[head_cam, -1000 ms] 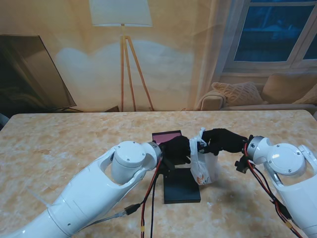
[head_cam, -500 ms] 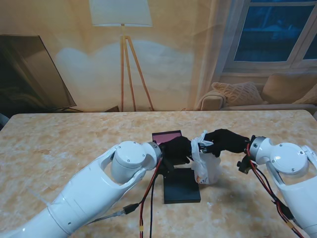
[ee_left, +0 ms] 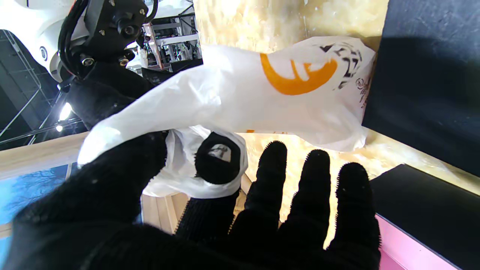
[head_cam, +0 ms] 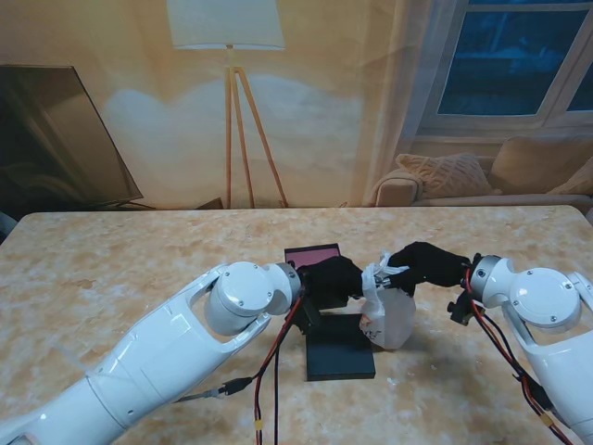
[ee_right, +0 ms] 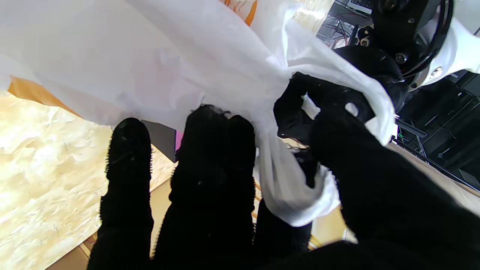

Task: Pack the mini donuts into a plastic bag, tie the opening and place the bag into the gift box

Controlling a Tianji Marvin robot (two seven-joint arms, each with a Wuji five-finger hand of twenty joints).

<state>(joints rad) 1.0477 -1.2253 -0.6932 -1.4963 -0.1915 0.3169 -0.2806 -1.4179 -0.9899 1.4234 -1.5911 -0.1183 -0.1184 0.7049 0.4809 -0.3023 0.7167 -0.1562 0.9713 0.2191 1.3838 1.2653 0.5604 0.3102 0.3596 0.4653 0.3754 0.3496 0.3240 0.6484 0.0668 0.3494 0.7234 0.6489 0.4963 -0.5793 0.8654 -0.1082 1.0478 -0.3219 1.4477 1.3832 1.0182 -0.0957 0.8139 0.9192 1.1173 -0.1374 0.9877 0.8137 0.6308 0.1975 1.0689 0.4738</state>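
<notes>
Both black-gloved hands meet at the gathered neck of the bag (head_cam: 387, 313), near the middle of the tabletop (head_cam: 139, 260).

Left hand (head_cam: 332, 278): thumb and index finger are apart, with the white plastic at the bag's mouth looped around them. The left wrist view shows the index fingertip wrapped in film, while the other three fingers (ee_left: 315, 176) stand straight and apart, touching nothing.

Right hand (head_cam: 424, 264): closed on the neck from the opposite side. The right wrist view shows the thumb pressed against the bunched plastic and the fingers (ee_right: 210, 150) lying along the bag's wall. A strand of film runs between the two hands.

Bag: white, with an orange mark and dark print. Its body hangs from the neck and bulges. It sits at the right edge of the black lid (head_cam: 339, 357), which lies flat on the tabletop; whether the bag's bottom rests on the tabletop or is lifted clear cannot be told. Contents are not visible through the plastic.

Gift box (head_cam: 311, 254): pink inside, lying just farther from me than the lid, partly hidden by the left hand. The bag is outside it.
</notes>
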